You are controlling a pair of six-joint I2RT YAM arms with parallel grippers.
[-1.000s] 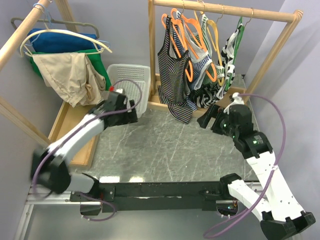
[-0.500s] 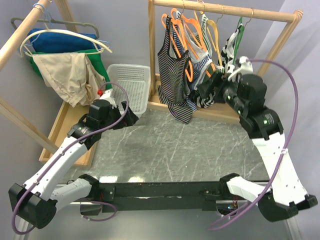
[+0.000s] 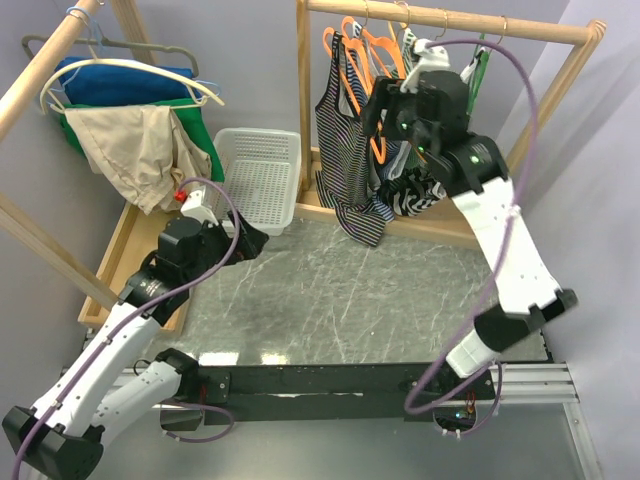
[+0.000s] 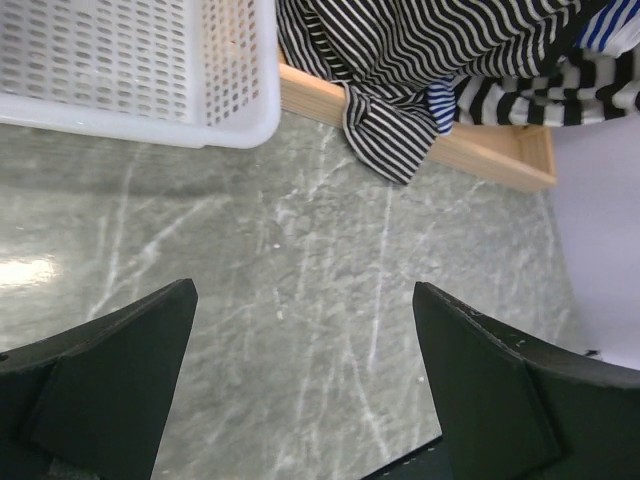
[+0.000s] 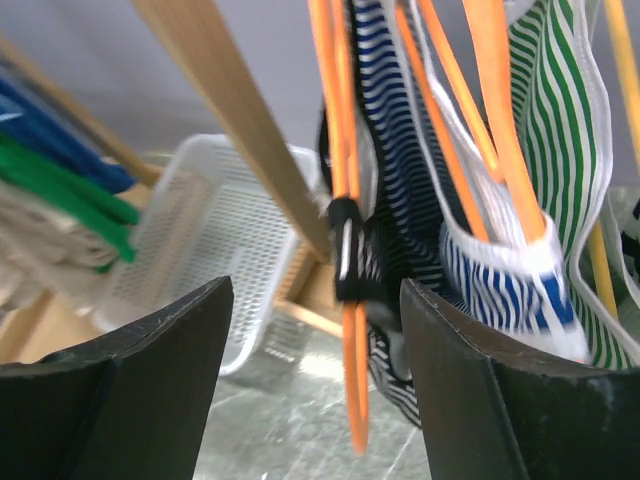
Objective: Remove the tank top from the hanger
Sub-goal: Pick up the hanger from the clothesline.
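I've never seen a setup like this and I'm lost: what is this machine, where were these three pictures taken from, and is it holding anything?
These are two white robot arms bolted to a grey marbled table. The wide picture looks down from above and behind them; the other two come from a small camera on each wrist, so the dark shapes at the bottom are that arm's own fingers. The left hand hovers open over bare tabletop, near a white perforated plastic basket. The right hand is raised to a wooden clothes rail where striped tank tops hang on orange plastic hangers. Its wrist picture shows one orange hanger between its open fingers, not gripped. Neither hand holds anything.
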